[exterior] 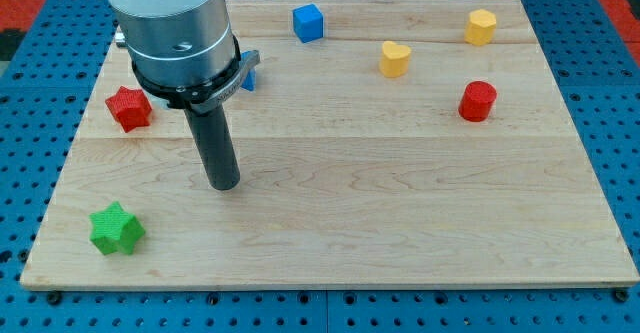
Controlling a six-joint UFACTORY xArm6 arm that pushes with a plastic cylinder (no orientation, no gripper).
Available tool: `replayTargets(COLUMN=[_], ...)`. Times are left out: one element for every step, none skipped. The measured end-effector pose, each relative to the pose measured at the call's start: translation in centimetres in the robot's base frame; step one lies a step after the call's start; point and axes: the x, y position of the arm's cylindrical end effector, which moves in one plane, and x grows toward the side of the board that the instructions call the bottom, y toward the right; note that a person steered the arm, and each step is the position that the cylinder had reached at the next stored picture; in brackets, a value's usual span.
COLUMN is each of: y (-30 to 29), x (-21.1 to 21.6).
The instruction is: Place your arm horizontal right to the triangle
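On the wooden board (400,223), left of centre: my tip (224,184), planted on bare wood, touching no block. No claw on this rod, so nothing held. Behind the arm's grey collar (180,33), just to its right: a sliver of a blue block (248,73), shape impossible to tell, possibly the triangle. Left: red star (129,108). Lower left: green star (117,229). Along the top: blue cube (308,22), yellow heart (395,59), yellow hexagon-like block (481,26). Right: red cylinder (478,101).

Lab: blue pegboard bench (30,33), robot arm (170,23)
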Motion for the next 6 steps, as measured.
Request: replayTargets(y=[0.4,5.0,7.8,7.9,8.4,8.9], x=[-0.2,-0.8,-2.9,-7.2,-12.6,-17.6])
